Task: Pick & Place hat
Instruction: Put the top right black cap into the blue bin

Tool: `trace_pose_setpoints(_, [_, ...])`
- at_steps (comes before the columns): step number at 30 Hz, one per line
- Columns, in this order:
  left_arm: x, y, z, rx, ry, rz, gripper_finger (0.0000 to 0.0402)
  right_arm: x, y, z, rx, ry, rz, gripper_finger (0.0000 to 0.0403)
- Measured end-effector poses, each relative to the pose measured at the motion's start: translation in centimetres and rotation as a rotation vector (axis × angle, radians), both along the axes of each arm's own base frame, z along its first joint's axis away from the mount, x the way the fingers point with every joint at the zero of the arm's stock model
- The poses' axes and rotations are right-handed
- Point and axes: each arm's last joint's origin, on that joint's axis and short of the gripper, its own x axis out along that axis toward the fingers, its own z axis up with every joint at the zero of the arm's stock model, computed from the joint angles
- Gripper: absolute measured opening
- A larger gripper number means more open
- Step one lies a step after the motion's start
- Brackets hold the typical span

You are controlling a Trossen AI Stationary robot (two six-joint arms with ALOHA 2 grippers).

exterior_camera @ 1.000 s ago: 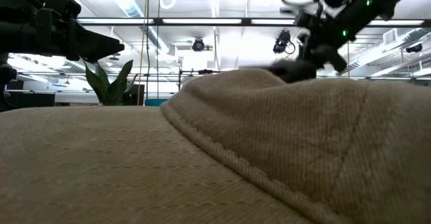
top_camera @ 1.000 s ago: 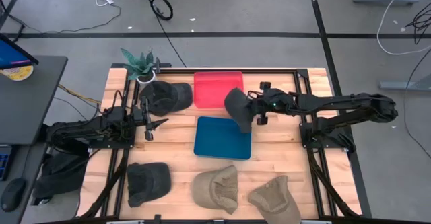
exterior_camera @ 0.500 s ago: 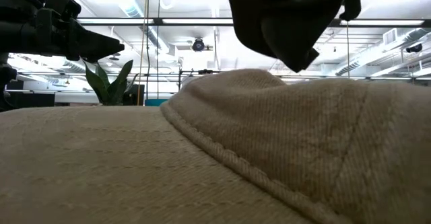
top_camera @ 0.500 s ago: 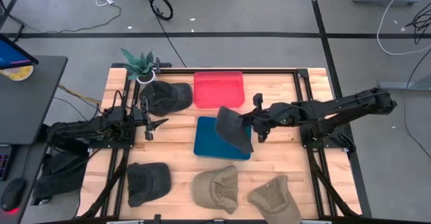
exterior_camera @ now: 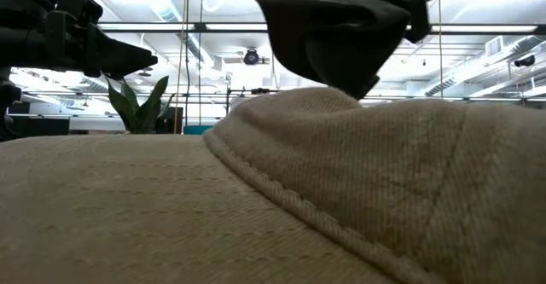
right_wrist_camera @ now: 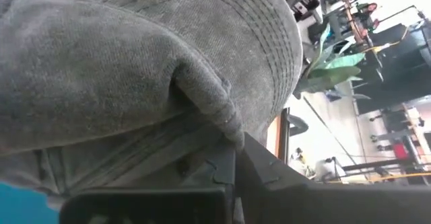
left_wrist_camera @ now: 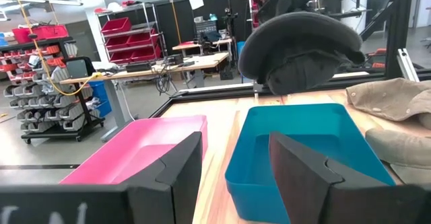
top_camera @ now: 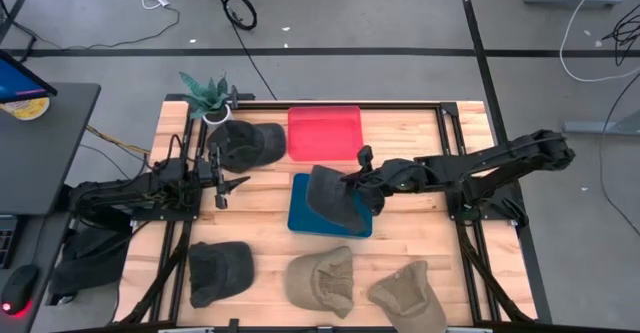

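Grey hat (top_camera: 332,195) clamped in right gripper (top_camera: 362,179), hanging over blue bin (top_camera: 302,218); left gripper (top_camera: 226,182) open.

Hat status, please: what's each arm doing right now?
Right gripper shut on dark hat, held over blue bin. Left gripper open, waiting left of the bin. Nothing blocking.

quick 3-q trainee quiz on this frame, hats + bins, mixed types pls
1. True or false: the right gripper holds the dark hat above the blue bin.
2. How many hats lie on the table's near edge? A) one B) three C) five
3. Fill in: the left gripper waits beside the black cap, its fingers ____.

Key: 1 true; 2 B; 3 open
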Motion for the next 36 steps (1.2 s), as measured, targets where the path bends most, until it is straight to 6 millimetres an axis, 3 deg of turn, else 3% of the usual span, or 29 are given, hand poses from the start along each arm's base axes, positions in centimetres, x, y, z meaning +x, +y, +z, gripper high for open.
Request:
trace_pose_setpoints(8, [0.0, 0.0, 0.0, 0.000, 0.001, 0.000, 0.0177, 1.8, 0.3, -0.3, 0.023, 0.050, -0.018, 0.0002])
trace_pose_setpoints(25, [0.0, 0.0, 0.0, 0.000, 0.002, 0.000, 0.0177, 1.6, 0.0, -0.3, 0.065, 0.061, -0.061, 0.0019])
trace_pose_setpoints(36, [0.0, 0.0, 0.0, 0.000, 0.003, 0.000, 0.0177, 1.6, 0.0, -0.3, 0.073, 0.048, -0.096, 0.0091])
